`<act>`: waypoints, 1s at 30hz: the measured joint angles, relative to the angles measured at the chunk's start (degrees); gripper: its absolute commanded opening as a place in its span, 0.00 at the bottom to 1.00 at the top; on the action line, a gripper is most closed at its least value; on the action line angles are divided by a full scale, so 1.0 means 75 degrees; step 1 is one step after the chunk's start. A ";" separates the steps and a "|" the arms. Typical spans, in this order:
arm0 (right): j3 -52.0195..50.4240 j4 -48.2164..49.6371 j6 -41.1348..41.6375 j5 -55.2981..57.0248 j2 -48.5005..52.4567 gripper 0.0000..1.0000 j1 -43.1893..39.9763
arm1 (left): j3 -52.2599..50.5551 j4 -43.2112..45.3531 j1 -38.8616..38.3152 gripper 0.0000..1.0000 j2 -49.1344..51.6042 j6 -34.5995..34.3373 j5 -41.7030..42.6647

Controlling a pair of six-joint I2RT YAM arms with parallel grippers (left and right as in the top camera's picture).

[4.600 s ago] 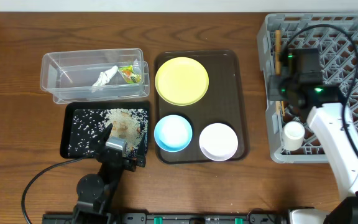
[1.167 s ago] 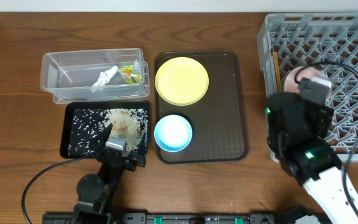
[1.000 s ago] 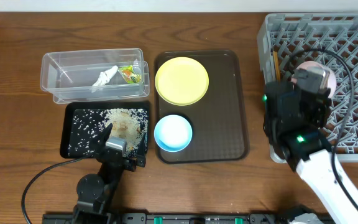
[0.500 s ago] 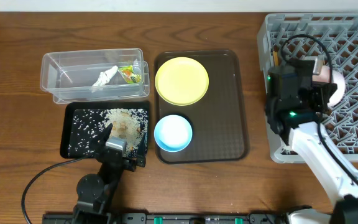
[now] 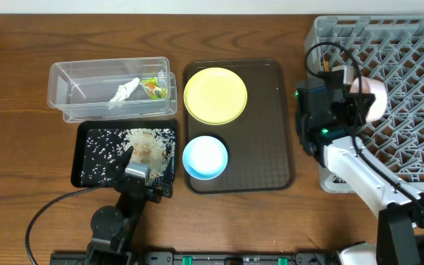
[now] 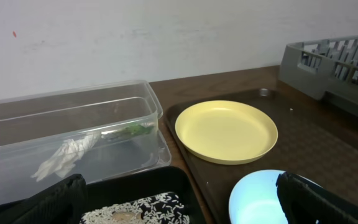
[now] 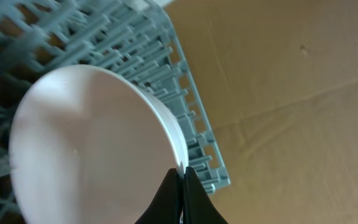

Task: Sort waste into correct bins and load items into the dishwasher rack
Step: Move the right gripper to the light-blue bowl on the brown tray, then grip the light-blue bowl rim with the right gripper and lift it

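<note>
Over the right end of the desk (image 5: pixel 20 44), the big grey rack (image 5: pixel 411 51) is sitting with the right arm's jaws (image 7: pixel 180 176) pinching the rim of the white bowl (image 5: pixel 372 99), holding it on edge above the rack's left side. Left of it, the brown tray (image 5: pixel 271 147) is carrying the yellow plate (image 5: pixel 215 96) and blue bowl (image 5: pixel 205 157), while the clear tub (image 5: pixel 72 88) is holding the paper scrap (image 5: pixel 124 91) and wrapper (image 5: pixel 154 86). Nearest the front, the left arm's jaws (image 6: pixel 179 199) are standing wide apart and empty over the black tray (image 5: pixel 87 158) of rice (image 5: pixel 101 151).
</note>
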 measured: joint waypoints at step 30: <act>0.1131 -0.2833 0.4911 -1.0882 -0.0064 0.56 0.2457 | 0.0000 0.0000 0.0000 0.99 0.0000 0.0000 0.0000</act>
